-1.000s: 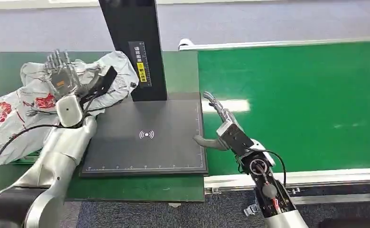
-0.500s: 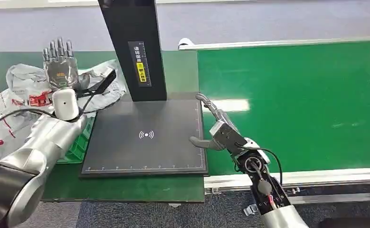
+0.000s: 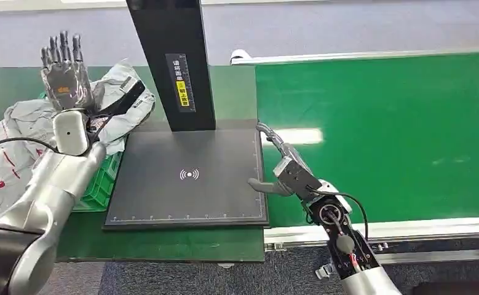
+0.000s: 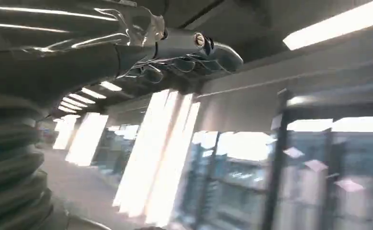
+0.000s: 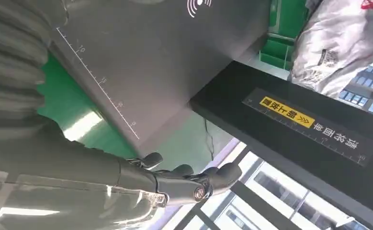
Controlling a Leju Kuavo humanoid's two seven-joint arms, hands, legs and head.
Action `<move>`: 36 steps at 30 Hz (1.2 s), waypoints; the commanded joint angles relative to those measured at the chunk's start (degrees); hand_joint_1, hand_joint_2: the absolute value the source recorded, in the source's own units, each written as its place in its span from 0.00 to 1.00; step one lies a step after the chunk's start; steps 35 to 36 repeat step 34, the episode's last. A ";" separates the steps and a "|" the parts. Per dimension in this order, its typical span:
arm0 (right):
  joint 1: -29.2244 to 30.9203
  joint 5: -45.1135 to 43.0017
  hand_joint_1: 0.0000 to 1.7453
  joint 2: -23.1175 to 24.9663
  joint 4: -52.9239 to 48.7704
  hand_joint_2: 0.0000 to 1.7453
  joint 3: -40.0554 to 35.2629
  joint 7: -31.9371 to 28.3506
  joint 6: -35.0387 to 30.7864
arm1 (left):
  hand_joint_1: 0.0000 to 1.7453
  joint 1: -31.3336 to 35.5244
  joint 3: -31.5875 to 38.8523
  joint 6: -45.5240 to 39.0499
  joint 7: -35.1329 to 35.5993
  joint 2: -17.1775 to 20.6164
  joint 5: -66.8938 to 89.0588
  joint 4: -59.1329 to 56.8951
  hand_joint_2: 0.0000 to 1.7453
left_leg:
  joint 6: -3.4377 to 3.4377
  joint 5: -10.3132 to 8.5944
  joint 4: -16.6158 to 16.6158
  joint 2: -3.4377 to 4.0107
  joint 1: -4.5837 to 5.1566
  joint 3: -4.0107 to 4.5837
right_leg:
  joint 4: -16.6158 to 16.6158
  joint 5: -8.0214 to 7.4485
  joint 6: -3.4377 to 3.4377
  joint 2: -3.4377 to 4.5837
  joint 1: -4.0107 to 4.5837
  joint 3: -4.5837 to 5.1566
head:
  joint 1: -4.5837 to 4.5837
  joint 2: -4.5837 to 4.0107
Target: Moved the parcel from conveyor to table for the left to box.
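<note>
The conveyor, a broad green belt on the robot's right, carries no parcel in this view, and the dark scanning pad in the middle of the table is bare, so the move off the belt looks finished. Grey plastic mailer bags lie heaped at the table's far left, over and beside a green box whose rim shows under them. The nearest parcel lies crumpled just beside the black post that stands at the back of the pad. The left hand is raised above that parcel, palm forward, fingers straight and spread, holding nothing. The right hand hovers over the pad's edge next to the belt, fingers loosely apart, thumb out, also empty. Judging by this, the boxing seems done or nearly so; whether the nearest parcel sits fully inside the box cannot be told. Count: one belt, one pad, one post, one box, and at least two bags, though the heap is too tangled to count surely.
</note>
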State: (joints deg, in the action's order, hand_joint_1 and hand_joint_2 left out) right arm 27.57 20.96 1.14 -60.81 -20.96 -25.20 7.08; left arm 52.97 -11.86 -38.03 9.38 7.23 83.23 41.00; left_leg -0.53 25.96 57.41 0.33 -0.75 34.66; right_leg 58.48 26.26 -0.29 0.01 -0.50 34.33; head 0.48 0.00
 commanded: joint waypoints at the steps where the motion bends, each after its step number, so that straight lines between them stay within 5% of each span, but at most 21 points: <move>1: 0.90 -1.43 0.00 -1.13 2.04 1.00 -1.05 -1.01 -2.12 | 0.00 -9.81 30.33 -1.97 -49.38 -24.02 -35.71 29.05 1.00 | 0.13 0.02 0.07 -0.40 -0.08 0.10 | -0.15 0.06 -0.08 -0.37 0.09 -0.14 | 0.02 0.00; 6: -1.98 -0.70 0.00 -1.70 -1.98 1.00 1.90 -0.05 -3.15 | 0.00 -21.54 9.33 -1.97 -49.38 -24.90 -56.18 36.98 1.00 | 0.12 0.12 -0.18 -0.19 0.21 -0.30 | -0.24 0.07 -0.05 -0.20 -0.21 -0.35 | 0.00 0.00; 7: -2.44 -0.72 0.00 -1.94 -2.88 1.00 2.88 -0.06 -3.33 | 0.00 -24.80 0.34 -0.03 -49.38 -22.22 -65.73 39.57 1.00 | 0.13 0.14 -0.27 -0.15 0.17 -0.46 | -0.38 0.08 -0.04 -0.15 -0.17 -0.52 | 0.00 -0.02; 10: -4.55 -0.72 0.00 -2.43 -5.74 1.00 4.50 -0.27 -2.89 | 0.00 -31.85 -9.46 -1.97 -49.38 -19.21 -71.79 49.34 1.00 | 0.15 0.14 -0.18 -0.31 0.16 -0.33 | -0.29 0.14 -0.08 -0.29 -0.18 -0.39 | 0.00 0.00; 14: -6.15 -0.98 0.00 -3.35 -6.97 1.00 4.49 -0.88 -2.14 | 0.00 -39.17 -11.77 -1.97 -49.38 -19.12 -74.81 59.69 1.00 | 0.20 0.31 -0.24 -0.03 0.16 -0.46 | -0.37 0.15 -0.15 0.02 -0.17 -0.59 | 0.00 -0.02; 20: -5.55 -1.44 0.00 -3.29 -7.11 1.00 3.86 -0.90 -1.76 | 0.00 -42.13 -12.88 19.38 -49.38 -18.12 -87.10 58.68 1.00 | 0.17 0.31 -0.12 -0.02 0.16 -0.24 | -0.20 0.18 -0.17 0.03 -0.17 -0.32 | 0.00 -0.02; 24: -7.85 -1.81 0.00 -3.90 -10.27 1.00 4.89 -0.21 -1.33 | 0.00 -42.07 -12.16 30.92 -41.77 -18.29 -77.92 50.80 1.00 | 0.19 0.26 -0.23 -0.09 0.19 -0.34 | -0.27 0.16 -0.16 -0.04 -0.20 -0.42 | -0.02 -0.02; 27: -10.54 -0.22 0.00 -2.93 -12.53 1.00 6.37 0.93 -1.15 | 0.00 -39.09 -12.30 26.21 -31.12 -19.20 -60.67 40.14 1.00 | 0.19 0.26 -0.14 -0.21 0.17 -0.31 | -0.22 0.20 -0.19 -0.16 -0.19 -0.41 | -0.02 -0.02; 36: -10.53 0.24 0.00 -2.63 -12.53 1.00 6.61 1.06 -1.00 | 0.00 -38.18 -12.32 23.63 -29.21 -18.83 -54.84 38.76 1.00 | 0.18 0.26 -0.19 -0.17 0.17 -0.37 | -0.26 0.20 -0.17 -0.15 -0.18 -0.47 | 0.00 -0.02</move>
